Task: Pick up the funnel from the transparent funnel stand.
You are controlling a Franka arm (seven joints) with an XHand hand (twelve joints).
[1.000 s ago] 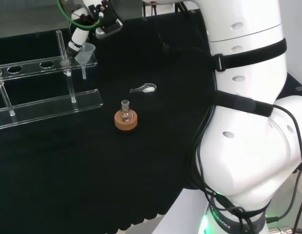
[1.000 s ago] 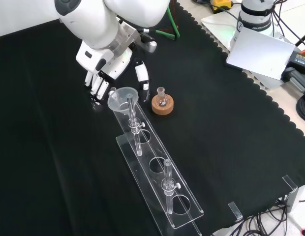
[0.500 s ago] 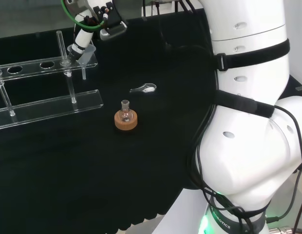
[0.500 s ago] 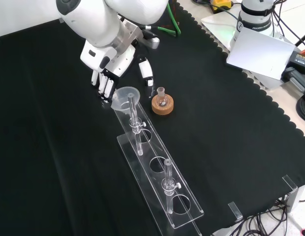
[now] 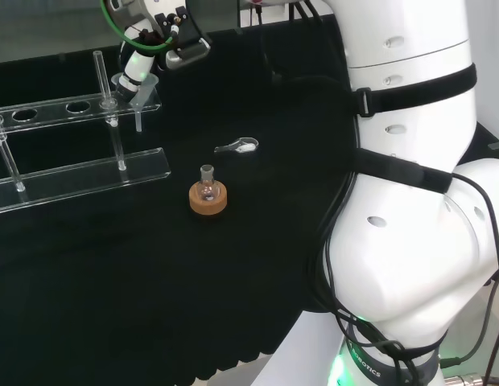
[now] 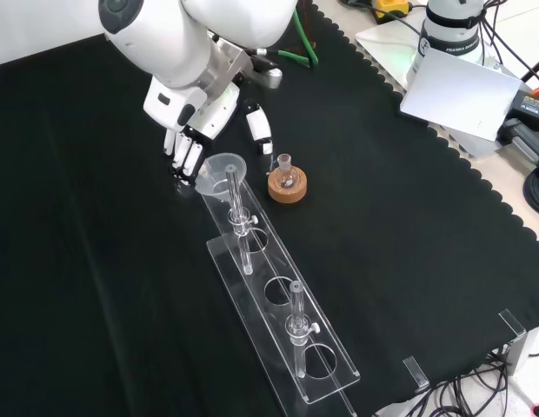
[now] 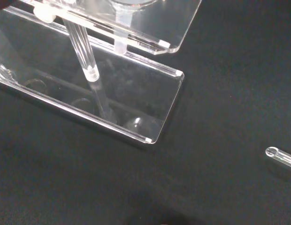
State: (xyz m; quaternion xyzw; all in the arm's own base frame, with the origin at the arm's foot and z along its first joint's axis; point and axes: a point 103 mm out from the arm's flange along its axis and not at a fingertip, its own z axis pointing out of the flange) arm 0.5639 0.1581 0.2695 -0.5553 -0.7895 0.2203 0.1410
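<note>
We are looking at a glossy white arm (image 5: 410, 201) of rounded links, with black straps (image 5: 410, 84) wrapping two of them and small grey oval plugs dotting the shells. Black cables are running down beside its near links, and a green light is glowing at the base. A green cable (image 5: 125, 28) is looping by the black and white hand (image 6: 193, 130).

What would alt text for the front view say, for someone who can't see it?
A robot's black and white hand reaches down with its fingers at a clear funnel seated in the end of a transparent funnel stand on black cloth. Beside the funnel, a small flask stands in a cork ring.
</note>
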